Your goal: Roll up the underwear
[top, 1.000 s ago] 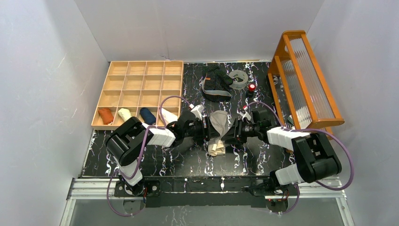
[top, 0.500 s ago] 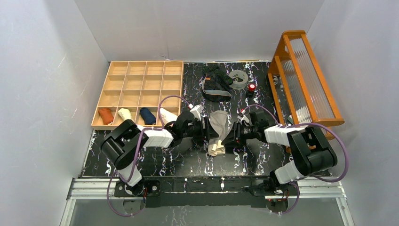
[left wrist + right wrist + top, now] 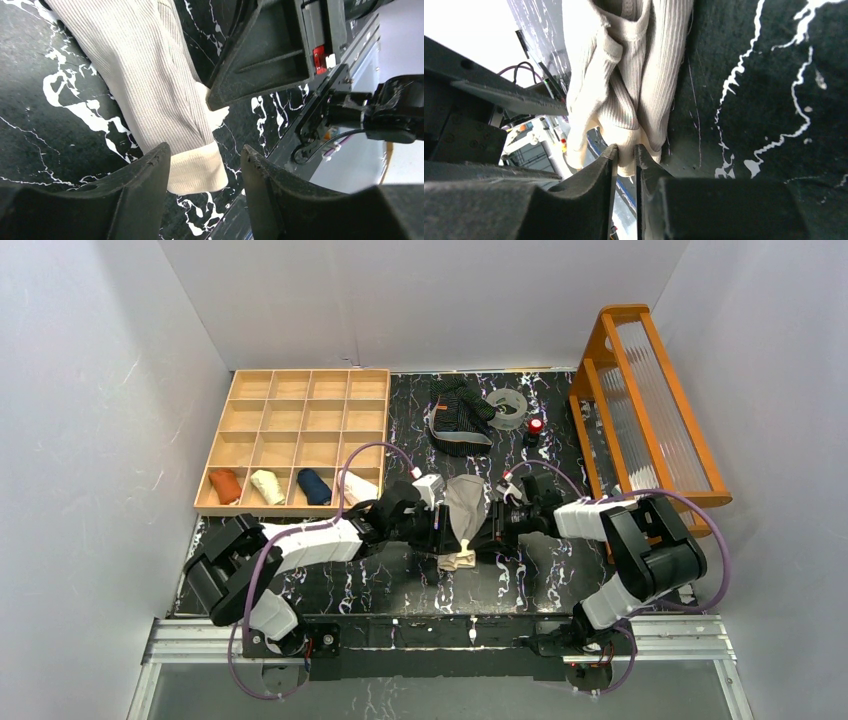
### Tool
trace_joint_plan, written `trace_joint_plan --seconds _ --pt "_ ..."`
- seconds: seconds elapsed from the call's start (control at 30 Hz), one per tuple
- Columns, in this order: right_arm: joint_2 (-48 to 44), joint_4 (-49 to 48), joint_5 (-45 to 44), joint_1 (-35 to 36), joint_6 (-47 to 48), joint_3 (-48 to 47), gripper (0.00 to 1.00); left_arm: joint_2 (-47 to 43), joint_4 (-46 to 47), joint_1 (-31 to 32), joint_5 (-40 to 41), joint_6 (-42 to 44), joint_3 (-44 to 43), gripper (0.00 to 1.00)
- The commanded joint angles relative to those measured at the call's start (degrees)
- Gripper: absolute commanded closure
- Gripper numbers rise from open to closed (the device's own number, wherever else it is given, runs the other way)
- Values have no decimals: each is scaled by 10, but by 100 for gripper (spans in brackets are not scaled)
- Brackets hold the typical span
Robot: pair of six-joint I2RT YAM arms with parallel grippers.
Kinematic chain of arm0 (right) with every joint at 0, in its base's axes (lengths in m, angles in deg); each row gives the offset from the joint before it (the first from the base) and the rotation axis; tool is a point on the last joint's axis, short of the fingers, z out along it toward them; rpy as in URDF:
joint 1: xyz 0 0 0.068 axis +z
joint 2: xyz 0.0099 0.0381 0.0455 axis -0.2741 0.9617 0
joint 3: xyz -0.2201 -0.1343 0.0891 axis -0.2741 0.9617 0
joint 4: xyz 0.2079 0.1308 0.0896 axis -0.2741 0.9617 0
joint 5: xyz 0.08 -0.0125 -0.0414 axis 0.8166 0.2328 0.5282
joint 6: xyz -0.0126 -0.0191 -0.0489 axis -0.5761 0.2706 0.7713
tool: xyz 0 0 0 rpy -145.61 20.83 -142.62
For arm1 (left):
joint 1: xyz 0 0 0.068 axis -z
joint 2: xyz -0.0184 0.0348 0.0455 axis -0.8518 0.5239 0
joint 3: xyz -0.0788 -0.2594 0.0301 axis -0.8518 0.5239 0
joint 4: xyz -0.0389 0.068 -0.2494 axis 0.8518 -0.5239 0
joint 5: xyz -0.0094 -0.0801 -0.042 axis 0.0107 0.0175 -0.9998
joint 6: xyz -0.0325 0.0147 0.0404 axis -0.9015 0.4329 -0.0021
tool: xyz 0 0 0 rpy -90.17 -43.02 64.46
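Observation:
The beige-grey underwear (image 3: 463,512) lies folded into a long strip at the middle of the table, its pale waistband end nearest me. My left gripper (image 3: 441,533) is at its left side, jaws open, and the waistband end (image 3: 196,172) lies just past the left fingertip (image 3: 152,167). My right gripper (image 3: 489,530) is at the strip's right side. In the right wrist view its jaws (image 3: 626,152) pinch a thick fold of the beige cloth (image 3: 634,75) at the near end. The black striped underwear (image 3: 457,416) lies flat at the back.
A wooden compartment tray (image 3: 300,415) at the back left holds several rolled garments in its front row. A clear tape ring (image 3: 507,406) and a small red-topped object (image 3: 535,426) sit near the black garment. An orange rack (image 3: 650,405) stands on the right.
The left gripper slid toward the near end of the beige strip. The right jaws closed on the cloth fold. The left arm stretched out, its jaws staying apart.

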Motion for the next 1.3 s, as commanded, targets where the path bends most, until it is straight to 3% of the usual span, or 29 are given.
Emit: trace_joint_plan --seconds 0.0,0.17,0.4,0.53,0.83,0.93,1.0,1.07,1.13,1.27 --pt "-4 53 -32 8 43 -44 68 -25 -55 13 40 29 -19 50" --pt "-74 119 -74 8 47 -71 59 -97 -39 12 114 10 22 50" --pt "-101 95 -74 32 -6 -63 53 -147 -65 13 167 15 36 47" --pt "-84 68 -87 79 -40 -64 48 -155 -74 12 203 9 41 46" --pt "-48 59 -117 114 -76 -77 44 -155 -85 12 208 12 41 44" --pt "-43 43 -111 119 -79 -82 50 -149 -83 12 206 12 40 44" --pt "-49 60 -127 119 -75 -88 71 -145 -82 12 202 13 39 44" --pt "-70 75 -144 119 -73 -86 84 -140 -81 12 195 17 36 44" --pt "-86 96 -161 119 -70 -86 90 -135 -76 12 189 19 36 43" --pt "-98 145 -203 118 -57 -87 92 -120 -59 12 173 20 40 44"
